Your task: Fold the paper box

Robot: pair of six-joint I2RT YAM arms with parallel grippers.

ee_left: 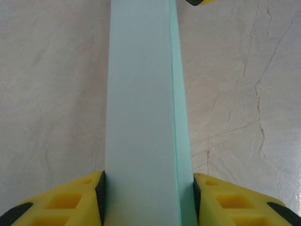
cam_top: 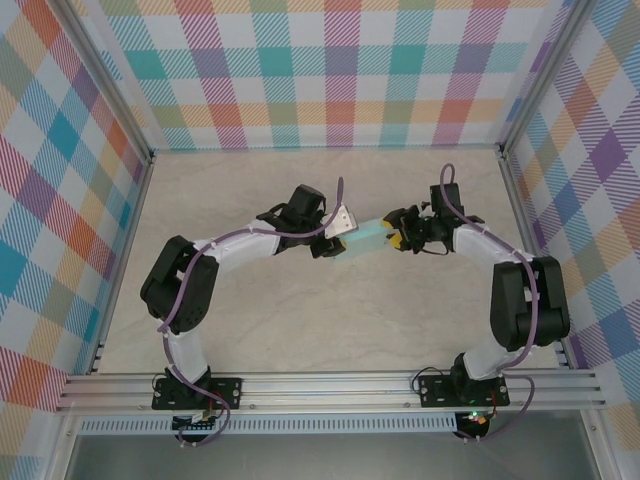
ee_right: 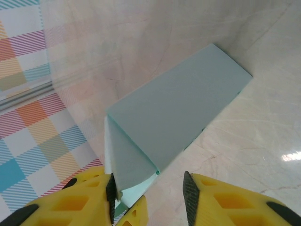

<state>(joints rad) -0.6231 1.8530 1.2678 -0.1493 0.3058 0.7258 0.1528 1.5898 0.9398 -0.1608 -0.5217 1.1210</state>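
The paper box (cam_top: 368,238) is a pale mint, long folded-up shape held off the table at mid-height between my two grippers. My left gripper (cam_top: 335,232) is shut on its left end. In the left wrist view both black pads press the box (ee_left: 141,94) from either side, and the left gripper (ee_left: 148,193) grips it firmly. My right gripper (cam_top: 402,240) is at the box's right end. In the right wrist view the box (ee_right: 178,113) has a loose end flap (ee_right: 127,165) lying against the left pad of the right gripper (ee_right: 149,193). The other pad stands apart from the card, so the jaws are open.
The tabletop (cam_top: 300,330) is pale marble-patterned. Plaid walls (cam_top: 330,70) close in the back and both sides. An aluminium rail (cam_top: 330,385) with the two arm bases runs along the near edge.
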